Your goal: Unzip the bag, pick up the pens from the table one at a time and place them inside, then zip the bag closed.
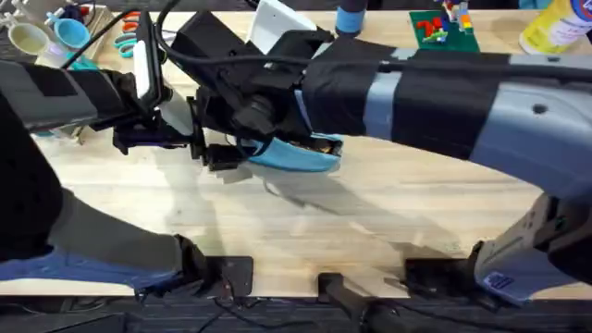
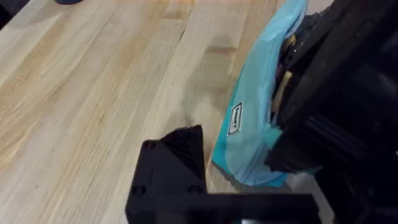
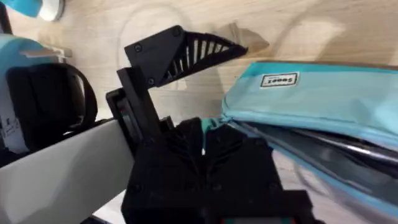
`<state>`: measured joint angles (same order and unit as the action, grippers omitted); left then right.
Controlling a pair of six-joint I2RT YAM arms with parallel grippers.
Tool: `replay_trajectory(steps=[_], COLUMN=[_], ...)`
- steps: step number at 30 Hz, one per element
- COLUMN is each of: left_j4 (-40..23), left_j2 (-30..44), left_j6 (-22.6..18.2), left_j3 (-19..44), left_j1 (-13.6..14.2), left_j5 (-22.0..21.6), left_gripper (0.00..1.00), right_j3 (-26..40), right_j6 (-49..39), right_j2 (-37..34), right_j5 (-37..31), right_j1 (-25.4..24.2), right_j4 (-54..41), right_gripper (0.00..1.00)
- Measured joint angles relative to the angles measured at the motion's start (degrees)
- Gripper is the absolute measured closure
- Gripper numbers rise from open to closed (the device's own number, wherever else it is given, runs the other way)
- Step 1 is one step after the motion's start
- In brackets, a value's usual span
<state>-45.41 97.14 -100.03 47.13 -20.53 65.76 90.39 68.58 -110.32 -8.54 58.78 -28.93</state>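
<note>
While the light blue bag (image 1: pixel 301 157) is seen lying unzipped at the middle of the wooden desk (image 1: pixel 305 217), its near end is gripped by the clenched right end effector (image 3: pixel 202 134). Just beside the bag, the left end effector (image 2: pixel 180 149) is closing, with one finger (image 3: pixel 183 50) spread wide.

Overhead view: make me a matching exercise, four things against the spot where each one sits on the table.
Things:
1. bag
2. yellow bottle
3. green brick plate
4. cream cup

Places on the table:
A. far left corner
B. middle, between the two arms
C. far right corner
D. far edge, right of the middle

Pairs: 1-B, 2-C, 3-D, 4-A
</note>
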Motion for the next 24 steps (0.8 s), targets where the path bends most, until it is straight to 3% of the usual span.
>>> replay_trajectory(steps=[4,9,11,14,16,24], left_j4=[0.0,-0.3,-0.5,-0.3,-0.2,-0.2], left_j2=[0.0,0.0,0.0,0.0,0.0,0.0], left_j6=[0.0,0.2,0.3,0.2,0.4,0.4], left_j3=[0.0,0.0,0.0,-0.1,-0.1,-0.2], left_j1=[0.0,0.0,0.0,0.0,0.0,0.0], left_j5=[0.0,0.3,0.7,1.1,1.1,1.1], left_gripper=[0.2,0.385,0.503,0.784,0.918,0.952], right_j3=[0.0,0.0,0.0,0.0,0.0,0.0], right_j6=[0.0,0.0,0.0,0.0,0.0,0.0], right_j2=[0.0,0.0,0.0,0.0,0.0,0.0], right_j5=[0.0,0.0,-0.1,-0.4,-0.4,-0.5], right_j1=[0.0,-0.2,-0.3,-0.5,-0.5,-0.5], right_j4=[0.0,0.1,0.2,0.2,0.0,-0.1], right_gripper=[0.97,0.97,0.97,0.97,0.97,0.97])
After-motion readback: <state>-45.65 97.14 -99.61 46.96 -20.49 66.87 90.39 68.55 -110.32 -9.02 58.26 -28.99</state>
